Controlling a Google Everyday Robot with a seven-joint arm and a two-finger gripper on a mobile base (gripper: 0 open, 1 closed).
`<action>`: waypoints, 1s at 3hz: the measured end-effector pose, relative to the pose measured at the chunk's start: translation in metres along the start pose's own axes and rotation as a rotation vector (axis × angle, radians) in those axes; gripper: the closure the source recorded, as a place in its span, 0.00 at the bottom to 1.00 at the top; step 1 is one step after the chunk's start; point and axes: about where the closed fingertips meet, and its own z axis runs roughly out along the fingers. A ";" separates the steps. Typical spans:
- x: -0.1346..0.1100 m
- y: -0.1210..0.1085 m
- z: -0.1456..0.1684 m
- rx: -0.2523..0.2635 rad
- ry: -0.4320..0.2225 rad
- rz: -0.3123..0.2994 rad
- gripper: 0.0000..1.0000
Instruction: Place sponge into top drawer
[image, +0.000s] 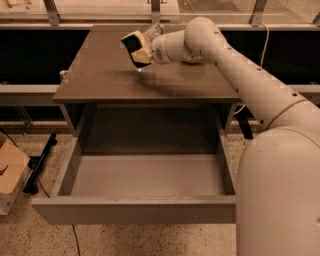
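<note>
The sponge (136, 46), pale yellow with a dark face, is held in the air above the cabinet's top, near its middle. My gripper (145, 47) is shut on the sponge and holds it clear of the surface, with a shadow under it. The top drawer (145, 175) stands pulled out below and in front of the cabinet; its smooth grey floor is bare. The sponge is behind the drawer's opening, over the countertop.
The grey-brown cabinet top (100, 75) spans the width over the drawer. My white arm (260, 90) runs from the lower right up to the gripper. A cardboard box (10, 172) sits on the floor at left, beside a dark bar (40, 162).
</note>
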 end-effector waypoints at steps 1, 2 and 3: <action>0.000 0.043 -0.063 -0.089 0.015 -0.071 1.00; 0.027 0.082 -0.121 -0.138 0.096 -0.105 1.00; 0.062 0.117 -0.176 -0.160 0.196 -0.093 1.00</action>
